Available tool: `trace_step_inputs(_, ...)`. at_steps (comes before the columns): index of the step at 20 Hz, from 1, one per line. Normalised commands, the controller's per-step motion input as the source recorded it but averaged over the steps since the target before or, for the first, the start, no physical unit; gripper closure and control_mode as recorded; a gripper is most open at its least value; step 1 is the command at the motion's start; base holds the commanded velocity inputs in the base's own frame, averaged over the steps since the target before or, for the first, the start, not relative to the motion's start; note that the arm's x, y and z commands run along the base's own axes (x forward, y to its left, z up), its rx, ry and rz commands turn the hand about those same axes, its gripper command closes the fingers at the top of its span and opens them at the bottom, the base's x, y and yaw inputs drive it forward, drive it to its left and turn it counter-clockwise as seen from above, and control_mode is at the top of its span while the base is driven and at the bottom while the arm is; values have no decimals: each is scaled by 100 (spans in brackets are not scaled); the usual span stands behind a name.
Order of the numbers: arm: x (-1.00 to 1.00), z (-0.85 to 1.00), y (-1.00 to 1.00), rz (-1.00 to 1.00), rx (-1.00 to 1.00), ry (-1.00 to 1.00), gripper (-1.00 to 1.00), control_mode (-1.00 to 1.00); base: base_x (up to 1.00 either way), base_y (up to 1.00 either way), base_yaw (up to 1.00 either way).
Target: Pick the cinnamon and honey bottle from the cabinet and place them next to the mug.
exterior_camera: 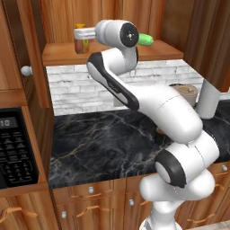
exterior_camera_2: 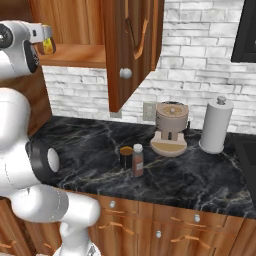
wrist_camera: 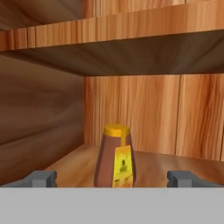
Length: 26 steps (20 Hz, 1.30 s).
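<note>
The honey bottle (wrist_camera: 116,157), amber with a yellow cap, stands upright on the floor of the open wooden cabinet (wrist_camera: 70,162). My gripper (wrist_camera: 113,179) is open, one fingertip (wrist_camera: 41,178) on each side of the bottle and well clear of it. From the base, the gripper (exterior_camera: 80,37) is at the honey bottle (exterior_camera: 81,45) on the cabinet shelf (exterior_camera: 112,53). The cinnamon (exterior_camera_2: 137,160), a slim shaker with a grey cap, stands on the black counter right beside the dark mug (exterior_camera_2: 126,156). The honey bottle (exterior_camera_2: 48,46) shows by my gripper (exterior_camera_2: 48,40).
The cabinet door (exterior_camera_2: 132,50) hangs open over the counter. A beige round appliance (exterior_camera_2: 171,129) and a paper towel roll (exterior_camera_2: 216,125) stand behind the mug. A thick shelf board (wrist_camera: 131,30) runs above the bottle. A microwave (exterior_camera: 13,148) sits at the left.
</note>
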Motion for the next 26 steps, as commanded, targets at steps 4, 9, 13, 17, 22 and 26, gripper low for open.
trace_step_inputs(4,23,0,0,0,0,0,-100,-100,0,0,0)
trace_step_inputs(9,29,0,0,0,0,0,-100,-100,0,0,0)
trace_step_inputs(13,31,0,2,0,0,0,-100,-100,0,0,0)
trace_step_inputs(17,24,0,17,0,0,0,-100,-100,0,0,0)
trace_step_inputs(22,25,0,22,0,0,0,-100,-100,0,0,0)
trace_step_inputs(26,13,0,4,0,0,0,-100,-100,0,0,0)
